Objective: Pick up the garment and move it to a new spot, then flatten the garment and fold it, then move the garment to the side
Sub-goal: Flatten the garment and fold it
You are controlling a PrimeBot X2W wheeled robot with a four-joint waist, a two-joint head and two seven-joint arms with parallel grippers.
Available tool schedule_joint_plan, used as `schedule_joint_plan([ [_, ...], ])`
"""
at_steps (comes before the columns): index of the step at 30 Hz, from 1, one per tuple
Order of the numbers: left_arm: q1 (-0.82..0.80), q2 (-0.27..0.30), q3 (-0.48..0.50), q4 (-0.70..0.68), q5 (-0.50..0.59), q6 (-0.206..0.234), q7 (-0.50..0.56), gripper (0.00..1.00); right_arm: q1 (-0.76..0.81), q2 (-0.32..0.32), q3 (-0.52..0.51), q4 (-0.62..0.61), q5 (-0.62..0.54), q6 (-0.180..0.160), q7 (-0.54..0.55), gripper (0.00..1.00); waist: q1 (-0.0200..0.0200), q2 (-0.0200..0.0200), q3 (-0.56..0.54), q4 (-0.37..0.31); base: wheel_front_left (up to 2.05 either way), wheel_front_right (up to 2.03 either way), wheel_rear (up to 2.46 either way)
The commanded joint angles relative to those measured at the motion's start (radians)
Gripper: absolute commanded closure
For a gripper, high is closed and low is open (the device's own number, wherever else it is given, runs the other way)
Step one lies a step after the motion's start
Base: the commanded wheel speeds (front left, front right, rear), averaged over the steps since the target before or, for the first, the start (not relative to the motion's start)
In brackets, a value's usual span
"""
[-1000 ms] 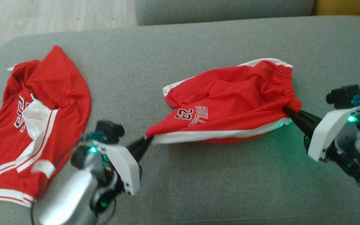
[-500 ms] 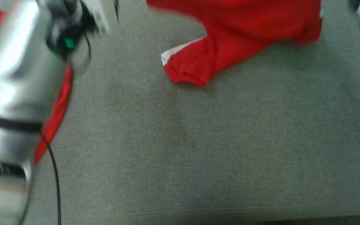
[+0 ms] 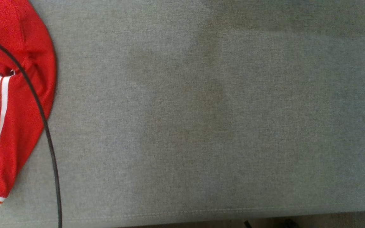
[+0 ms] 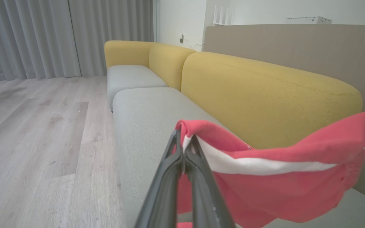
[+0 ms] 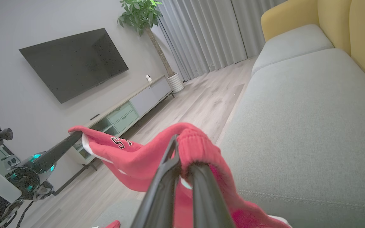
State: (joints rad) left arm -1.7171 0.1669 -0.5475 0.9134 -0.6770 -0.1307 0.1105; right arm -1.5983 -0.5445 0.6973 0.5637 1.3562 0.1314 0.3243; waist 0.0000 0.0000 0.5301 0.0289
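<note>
Red garments: two, lifted garment [image 4: 265,186] at 4 o'clock in left wrist view, flat garment [image 3: 21,120] at 9 o'clock in head view. Grippers: two, left gripper [image 4: 184,136], right gripper [image 5: 181,150]. Grey seat cushions: two, near cushion [image 4: 144,117], far cushion [image 4: 131,74]. One black cable [image 3: 48,136], 8 o'clock. Right wrist view: one TV [image 5: 74,63], 10 o'clock; one plant [image 5: 139,14], 12 o'clock; one cabinet [image 5: 131,107].

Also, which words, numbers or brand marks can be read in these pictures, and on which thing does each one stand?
Red shorts, right wrist view: a dark print outlined in white, perhaps two characters; creased and tilted, so it cannot be read for sure.
Television: no brand can be read.
Other red garment, head view: white stripes, no text on the part that shows.
No other text can be read.
</note>
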Motion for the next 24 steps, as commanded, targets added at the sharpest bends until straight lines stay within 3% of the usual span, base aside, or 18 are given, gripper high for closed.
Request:
schedule_joint_plan([
  [1,-0.072,0.032,-0.008,-0.014,-0.006,0.0,-0.014,1.0,-0.031,0.005,-0.006,-0.025,0.004,-0.001,-0.012,1.0,0.0,0.0,-0.002,-0.001,0.0,0.0,0.0],
  [6,-0.021,0.034,-0.093,0.002,-0.05,0.0,-0.009,1.0,0.034,-0.018,0.057,-0.053,0.029,-0.001,0.0,1.0,0.0,0.0,-0.03,0.009,0.0,0.0,0.0],
  [10,0.138,0.079,-0.208,-0.028,-0.106,0.0,0.029,1.0,0.197,-0.05,0.134,-0.103,0.073,-0.001,0.018,1.0,0.0,0.0,-0.088,0.012,0.0,0.0,0.0],
  [16,0.422,0.205,-0.322,-0.131,-0.25,0.0,0.116,1.0,0.483,-0.127,0.238,-0.193,0.156,-0.001,0.035,1.0,0.0,0.0,-0.217,0.0,0.0,0.0,0.0],
  [24,0.741,0.416,-0.372,-0.373,-0.468,0.0,0.275,1.0,0.765,-0.233,0.323,-0.335,0.235,-0.001,0.059,1.0,0.0,0.0,-0.389,-0.02,0.0,0.0,0.0],
])
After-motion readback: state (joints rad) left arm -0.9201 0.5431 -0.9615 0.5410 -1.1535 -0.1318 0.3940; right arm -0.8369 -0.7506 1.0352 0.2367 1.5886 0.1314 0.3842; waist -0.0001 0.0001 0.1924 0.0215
